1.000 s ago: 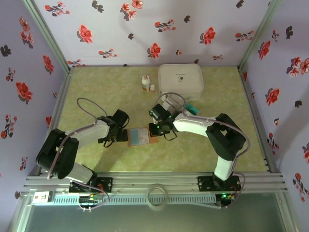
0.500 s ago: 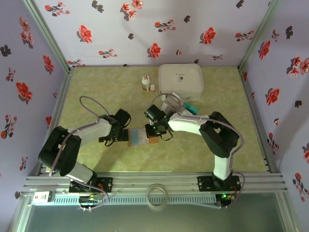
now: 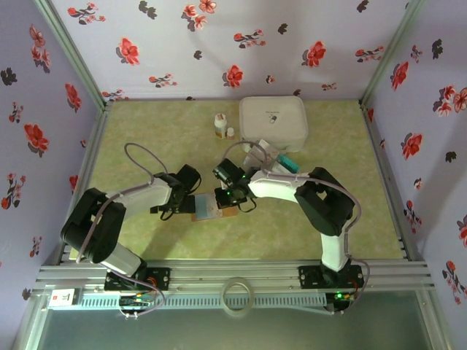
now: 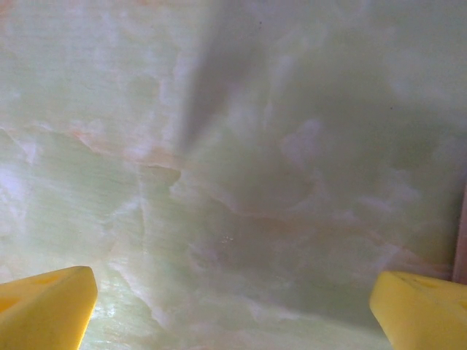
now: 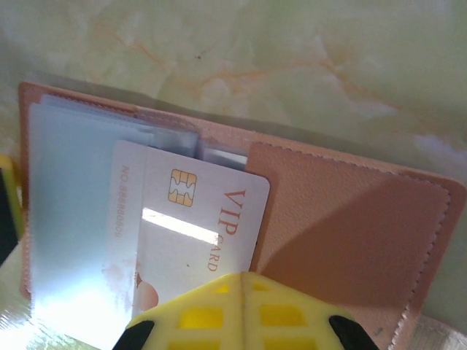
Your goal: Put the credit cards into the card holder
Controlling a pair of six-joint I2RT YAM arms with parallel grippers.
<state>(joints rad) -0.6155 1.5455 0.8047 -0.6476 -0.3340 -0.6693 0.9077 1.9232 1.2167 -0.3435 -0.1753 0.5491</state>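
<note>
The brown card holder lies open on the table between both arms. In the right wrist view its brown flap lies to the right and its pale blue-grey inner face to the left. A white VIP credit card lies flat on the inner face, its right edge at the flap. My right gripper is shut, its tips over the card's near edge. My left gripper is open, low over bare table beside the holder's left edge. Some white packs and a teal object lie behind the right arm.
A large white rounded box stands at the back of the table, with two small white bottles to its left. Flowered walls close in the table on three sides. The green marbled tabletop is bare at the back left.
My right gripper has slid left over the open card holder. My left gripper has crept a little to the right, closer to the holder's left edge.
</note>
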